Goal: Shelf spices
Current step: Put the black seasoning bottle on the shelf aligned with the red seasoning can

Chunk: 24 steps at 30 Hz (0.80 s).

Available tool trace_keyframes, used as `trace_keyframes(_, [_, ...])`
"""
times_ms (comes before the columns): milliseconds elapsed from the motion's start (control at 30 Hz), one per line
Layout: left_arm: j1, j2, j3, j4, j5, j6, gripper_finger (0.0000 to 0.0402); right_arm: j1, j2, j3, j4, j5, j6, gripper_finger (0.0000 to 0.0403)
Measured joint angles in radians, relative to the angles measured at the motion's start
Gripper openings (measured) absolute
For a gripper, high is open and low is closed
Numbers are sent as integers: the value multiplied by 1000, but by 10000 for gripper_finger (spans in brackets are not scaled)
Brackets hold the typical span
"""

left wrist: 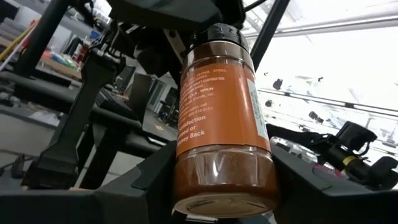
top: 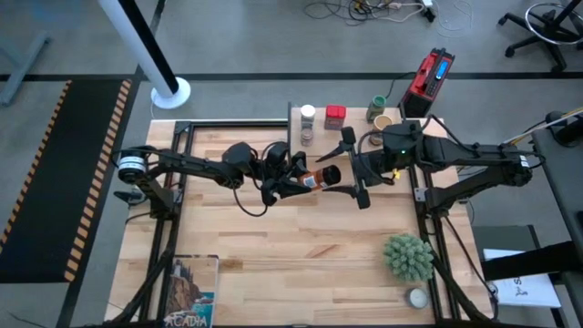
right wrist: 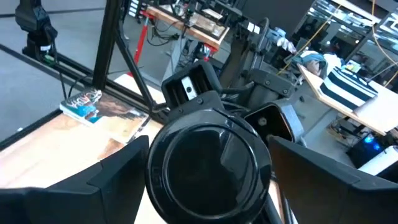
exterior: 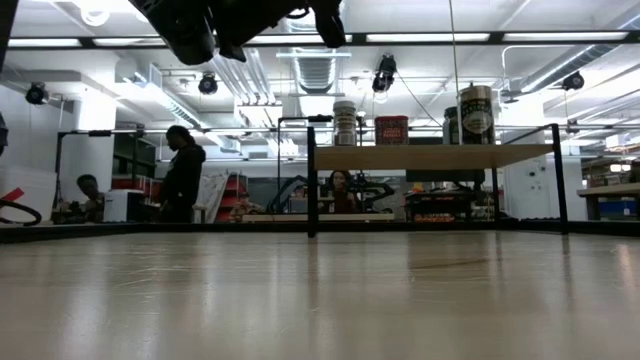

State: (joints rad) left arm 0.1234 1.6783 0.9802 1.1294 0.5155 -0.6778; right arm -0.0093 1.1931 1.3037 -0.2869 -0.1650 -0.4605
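A clear plastic spice jar with a black lid and rust-orange powder (top: 321, 177) hangs in the air over the middle of the light wooden desk (top: 301, 255), lying on its side between the two arms, lid toward three o'clock. The left pincer (top: 296, 181) pinches its base end, fingers pressed to the clear wall on either side, as the left wrist view shows. The right pincer (top: 353, 170) sits at the lid end with its fingers spread wide either side of the lid, apparently not yet touching. At twelve o'clock the small raised light-wood shelf with dark side panels (exterior: 430, 157) already carries several containers, among them a red square tin (top: 335, 115). The jar looks light and stiff, but its smooth plastic could twist in a grip; the ribbed lid or the straight wall just below it seems the surest hold for a handover.
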Motion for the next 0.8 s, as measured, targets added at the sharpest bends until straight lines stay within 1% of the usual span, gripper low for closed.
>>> trace_keyframes(467, [-2, 0, 0, -5, -1, -18, 191, 0, 35, 0, 9, -2, 5, 256])
trace_keyframes(633, [-2, 0, -1, -14, -7, -18, 192, 0, 41, 0, 14, -4, 6, 229])
trace_keyframes(800, [-2, 0, -1, -15, -10, -16, 194, 0, 41, 0, 13, -4, 7, 194])
